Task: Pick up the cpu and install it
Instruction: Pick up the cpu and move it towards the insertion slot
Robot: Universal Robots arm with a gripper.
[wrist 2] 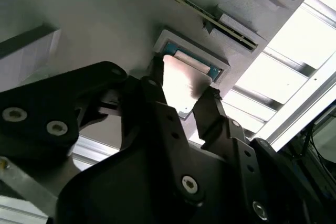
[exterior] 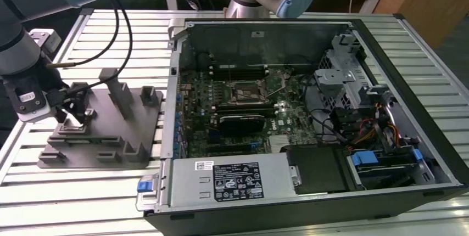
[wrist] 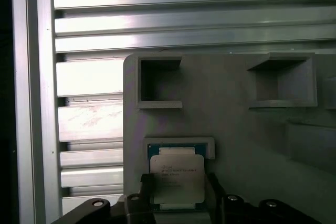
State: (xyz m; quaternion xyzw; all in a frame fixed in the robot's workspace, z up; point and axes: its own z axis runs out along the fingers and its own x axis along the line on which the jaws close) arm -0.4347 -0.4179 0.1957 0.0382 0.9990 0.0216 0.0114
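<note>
A slatted aluminium desk point(exterior: 95, 33) ran across the whole exterior view. On it, taking up the middle and the exterior view's right, I had an open computer case point(exterior: 410, 110) lying on its side, its motherboard point(exterior: 197, 115) facing up. The arm point(exterior: 18, 55) came down along the exterior view's left edge. Below it, at the lower left of that frame, sat a grey fixture block point(exterior: 110, 137) with upright posts, just beside the case. The gripper point(exterior: 67, 116) was lowered onto the block's left side. Near the middle of the motherboard I could see the black socket frame point(exterior: 247, 92), well apart from the gripper. In both wrist views the cpu point(wrist: 177, 167) point(wrist 2: 184, 74) lay flat in a shallow square recess of the block, shiny top up. The fingers point(wrist 2: 211, 109) point(wrist: 146, 184) were clenched against two opposite edges of it.
</note>
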